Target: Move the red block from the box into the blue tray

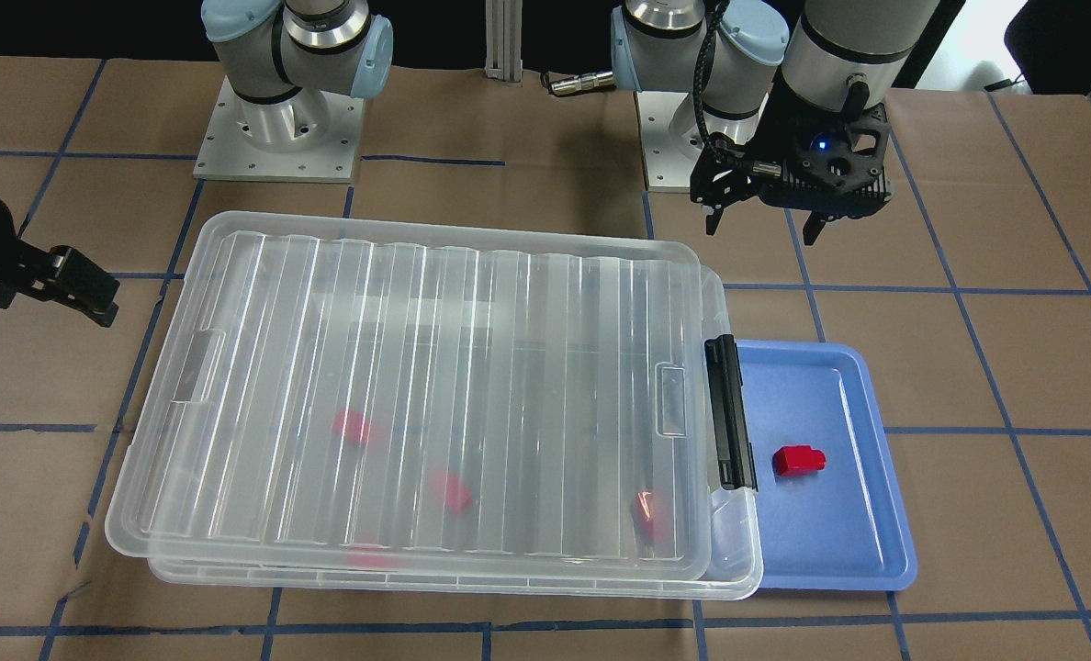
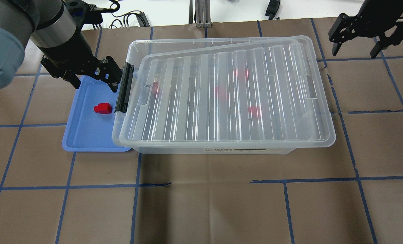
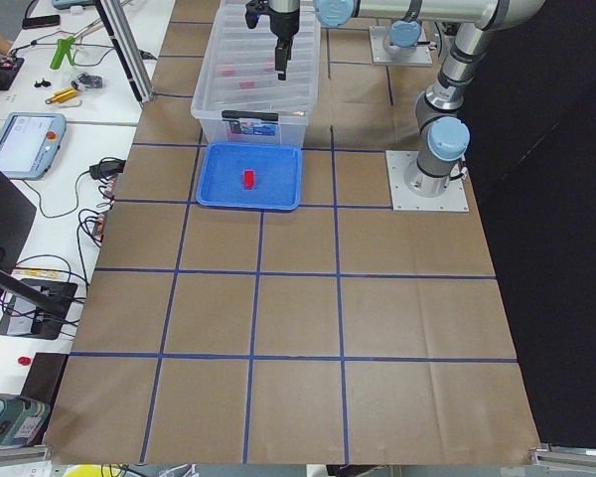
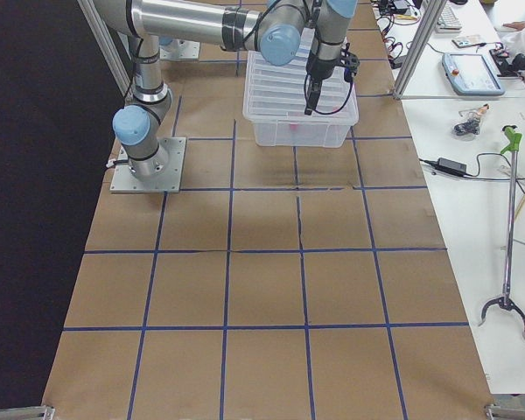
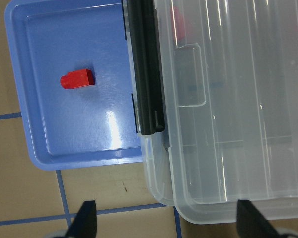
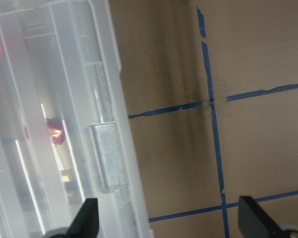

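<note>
**Left jaws** apart and empty, hanging high over the blue tray [image 1: 839,542]. **Right jaws** likewise apart and empty, with the unlatched short end of the box [image 2: 228,149] below and to one side of them.

The red block [image 1: 800,459] lies on the tray floor well below the left jaws. It is clear of the rim and near, but not touching, the black latch [image 1: 727,413].

Other red blocks [image 2: 254,111] show blurred through the lid [image 2: 188,101], which sits askew.

I judge the block light, rigid and smooth, so apt to slip. I would close on the flat sides of its wider body, not on the stepped end.
</note>
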`<state>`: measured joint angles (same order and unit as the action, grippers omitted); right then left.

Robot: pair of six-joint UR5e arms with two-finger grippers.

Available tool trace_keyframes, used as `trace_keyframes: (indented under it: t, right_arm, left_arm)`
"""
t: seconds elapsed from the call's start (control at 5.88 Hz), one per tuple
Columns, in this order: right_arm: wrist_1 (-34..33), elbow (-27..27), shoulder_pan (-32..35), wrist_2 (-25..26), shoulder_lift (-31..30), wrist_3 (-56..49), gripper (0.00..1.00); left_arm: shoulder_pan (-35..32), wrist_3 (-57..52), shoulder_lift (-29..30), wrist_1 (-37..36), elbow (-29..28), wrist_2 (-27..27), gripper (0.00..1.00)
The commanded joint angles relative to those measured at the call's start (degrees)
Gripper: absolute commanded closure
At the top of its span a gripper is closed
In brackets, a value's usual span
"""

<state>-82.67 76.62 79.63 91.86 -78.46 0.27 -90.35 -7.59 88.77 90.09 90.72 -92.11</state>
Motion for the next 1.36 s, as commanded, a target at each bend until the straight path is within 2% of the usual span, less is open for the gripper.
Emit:
trace_keyframes:
  t: [0.0,0.17,1.19]
  right_arm:
    - [1.46,-2.08,7.96,0.07,-0.2,7.78,0.0]
    - [2.25,-1.91,10.61,0.16,-0.03,8.86,0.0]
    - [4.01,1.52,10.02,-0.11,-3.54,8.08,0.0]
  left_arm:
    - [0.08,0.03,0.0,0.0,-0.02,0.0,0.02]
    - [0.09,-0.06,0.0,0.0,-0.02,-0.17,0.02]
    - [0.09,-0.06,0.0,0.0,0.07,0.09,0.02]
